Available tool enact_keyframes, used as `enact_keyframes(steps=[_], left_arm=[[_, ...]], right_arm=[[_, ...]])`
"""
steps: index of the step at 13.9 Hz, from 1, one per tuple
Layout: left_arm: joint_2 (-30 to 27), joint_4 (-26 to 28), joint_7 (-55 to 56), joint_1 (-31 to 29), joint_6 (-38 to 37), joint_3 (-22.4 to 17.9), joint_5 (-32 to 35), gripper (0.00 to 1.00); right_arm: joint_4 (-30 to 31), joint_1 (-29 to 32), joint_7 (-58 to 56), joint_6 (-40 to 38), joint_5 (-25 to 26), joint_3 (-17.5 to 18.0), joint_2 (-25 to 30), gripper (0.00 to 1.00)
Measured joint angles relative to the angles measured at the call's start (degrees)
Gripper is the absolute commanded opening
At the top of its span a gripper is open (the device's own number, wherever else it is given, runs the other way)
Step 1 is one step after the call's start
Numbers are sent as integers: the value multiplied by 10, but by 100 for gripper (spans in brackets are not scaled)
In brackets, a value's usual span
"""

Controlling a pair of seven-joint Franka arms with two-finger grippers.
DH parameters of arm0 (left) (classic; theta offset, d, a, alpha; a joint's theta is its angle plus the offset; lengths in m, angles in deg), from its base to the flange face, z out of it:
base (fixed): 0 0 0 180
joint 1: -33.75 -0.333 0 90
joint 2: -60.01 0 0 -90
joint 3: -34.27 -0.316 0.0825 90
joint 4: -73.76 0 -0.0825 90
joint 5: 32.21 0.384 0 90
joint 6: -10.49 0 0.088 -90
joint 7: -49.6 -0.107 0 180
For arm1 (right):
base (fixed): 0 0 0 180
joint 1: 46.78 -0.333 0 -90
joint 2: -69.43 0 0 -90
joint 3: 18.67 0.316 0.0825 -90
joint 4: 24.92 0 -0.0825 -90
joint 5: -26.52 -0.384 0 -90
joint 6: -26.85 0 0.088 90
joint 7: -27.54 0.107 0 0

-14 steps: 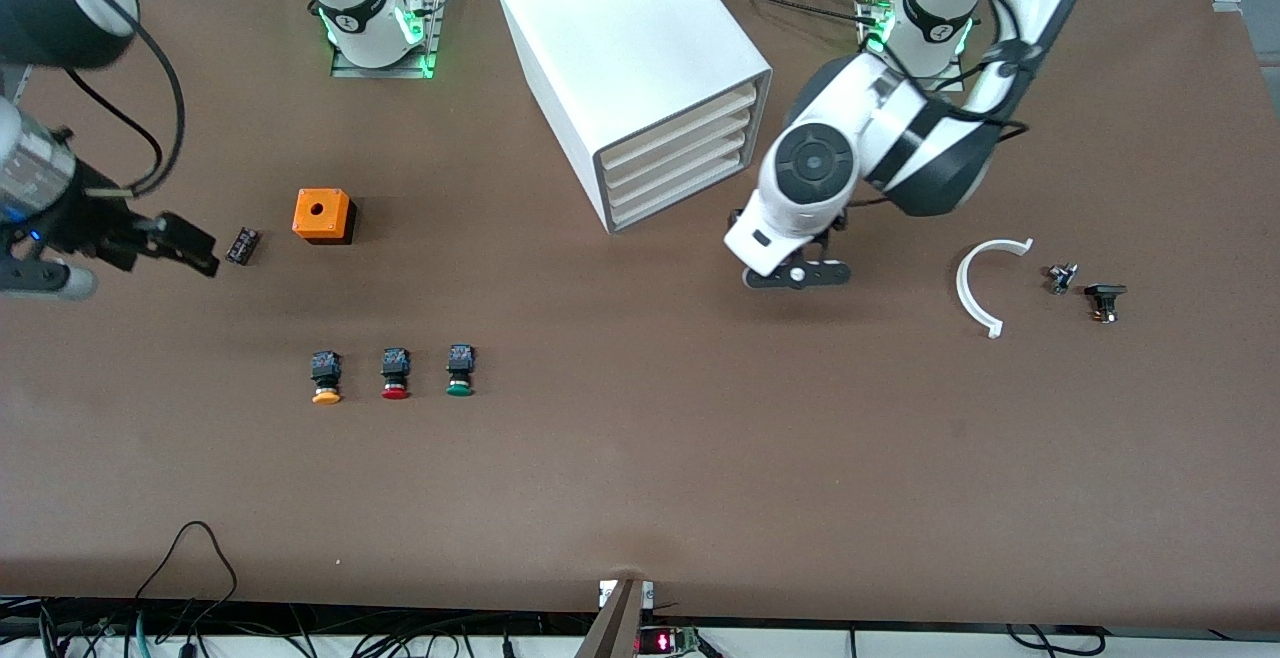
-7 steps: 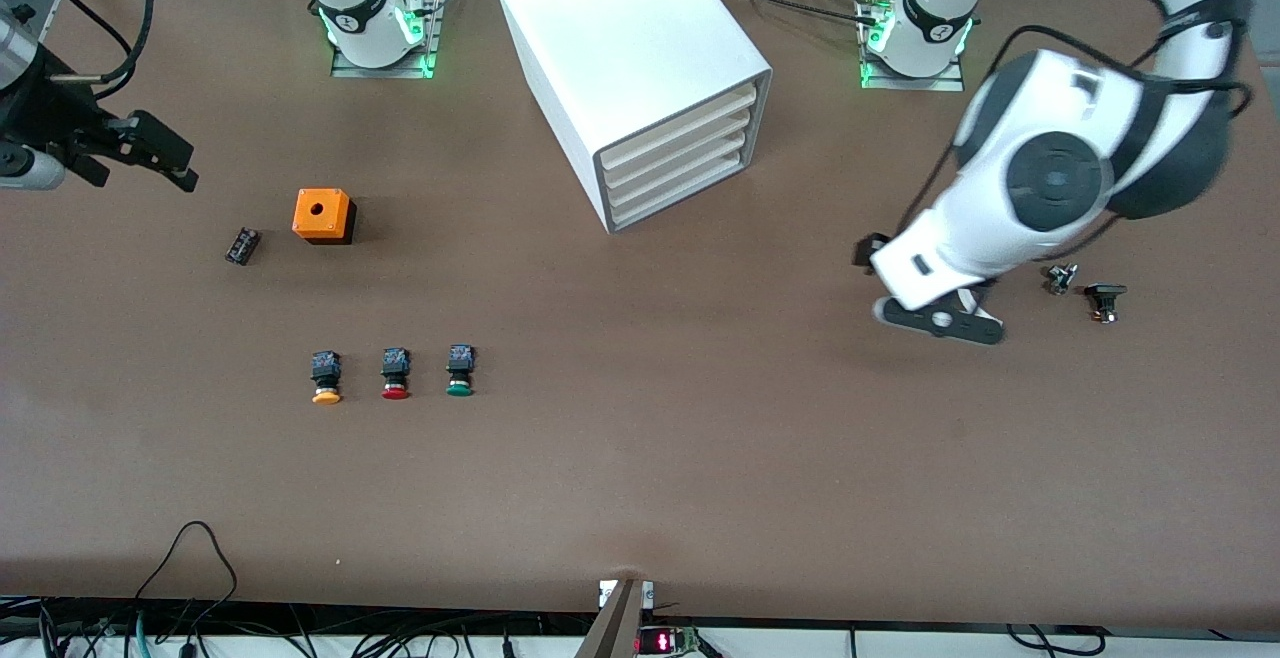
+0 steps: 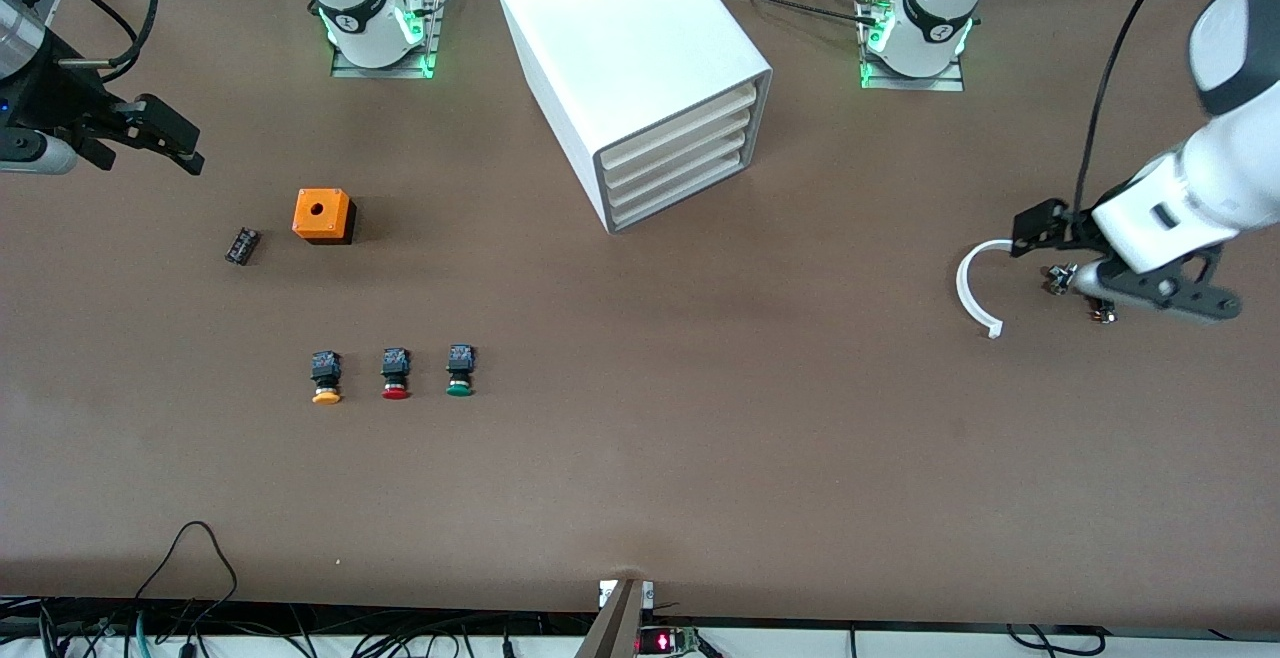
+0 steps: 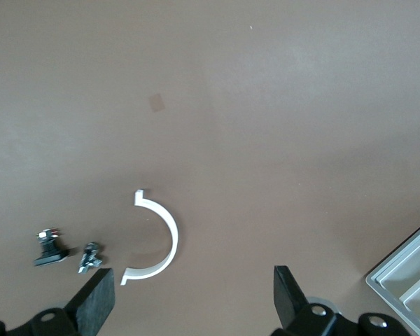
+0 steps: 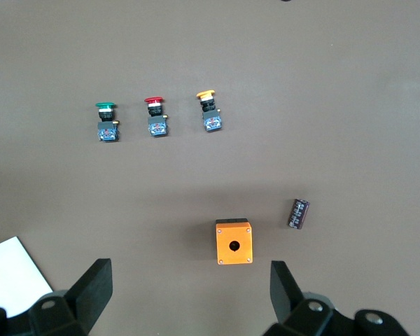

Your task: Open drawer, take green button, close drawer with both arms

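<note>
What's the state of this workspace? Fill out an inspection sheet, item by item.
Surface: brown table, no spills seen.
Job's things: white cabinet, all four drawers shut; green button lying on the table, outside any drawer, in a row with the red button and orange button.
Clutter: orange box and small black component toward the right arm's end; white curved piece and two small black parts toward the left arm's end.
Grippers: left tool open, empty, over the small parts; right tool open, empty, at the right arm's end of the table.
Cables: a loop at the table edge nearest the front camera.
Surroundings: metal frame parts, cables and a small device with a red light around the table's edges.
</note>
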Motion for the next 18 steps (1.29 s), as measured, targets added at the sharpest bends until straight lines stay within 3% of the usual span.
enact_keyframes(steps=[3, 6, 10, 18], left_arm=[[-57, 26, 23, 23, 10, -14, 0, 100], [-104, 94, 46, 35, 30, -31, 0, 100], [-113, 108, 47, 74, 41, -101, 0, 100], [-113, 98, 48, 69, 24, -76, 12, 100]], right_arm=[[-15, 0, 0, -3, 0, 0, -11, 100], [-28, 0, 0, -3, 0, 2, -21, 100], [-42, -1, 0, -5, 0, 5, -23, 100], [-42, -1, 0, -7, 0, 5, -23, 100]])
